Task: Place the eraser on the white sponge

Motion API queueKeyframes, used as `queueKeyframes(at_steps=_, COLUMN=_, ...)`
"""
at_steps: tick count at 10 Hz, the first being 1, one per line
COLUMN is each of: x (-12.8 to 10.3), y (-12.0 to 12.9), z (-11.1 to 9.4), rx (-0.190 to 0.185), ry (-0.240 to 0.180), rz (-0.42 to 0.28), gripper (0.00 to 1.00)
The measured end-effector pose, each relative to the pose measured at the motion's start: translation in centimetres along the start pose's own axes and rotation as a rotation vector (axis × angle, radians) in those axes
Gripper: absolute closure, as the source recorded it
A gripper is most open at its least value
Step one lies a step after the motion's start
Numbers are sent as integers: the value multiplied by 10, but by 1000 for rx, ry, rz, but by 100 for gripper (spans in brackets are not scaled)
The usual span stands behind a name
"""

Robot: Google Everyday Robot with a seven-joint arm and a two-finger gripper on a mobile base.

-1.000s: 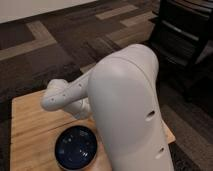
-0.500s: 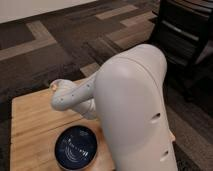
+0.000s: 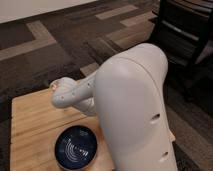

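Dark patterned carpet with pale stripes fills the upper half of the frame, and black furniture (image 3: 186, 30) stands in the upper right corner. Lower left sits a light wooden table (image 3: 30, 125), its bare boards running from the left edge toward the centre.

On the table near the bottom edge, left of centre, rests a dark blue patterned bowl (image 3: 76, 147). Just above it, the robot's white arm (image 3: 132, 110) reaches leftward from a very large shell that covers the centre and lower right of the frame. The narrower perforated segment (image 3: 67, 92) ends over the table's upper part. The gripper is not visible as such; it seems to lie beyond or beneath that segment, so whether it is holding anything cannot be told.

Neither the eraser nor the white sponge shows anywhere in this view. If they are on the table, the arm's bulk most likely hides them, since much of the tabletop to the right is covered.

As for progress, nothing here confirms that the eraser sits on the sponge, or even that it has been picked up. My judgement is that the task should be treated as unfinished, with the stage itself uncertain.
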Motion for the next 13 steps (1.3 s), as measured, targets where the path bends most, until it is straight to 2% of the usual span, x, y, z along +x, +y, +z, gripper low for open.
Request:
queueKeyframes(at_steps=5, x=0, y=0, z=0, rx=0, ry=-1, rz=0, gripper=21)
queueKeyframes(at_steps=13, x=0, y=0, z=0, rx=0, ry=-1, rz=-1, gripper=20)
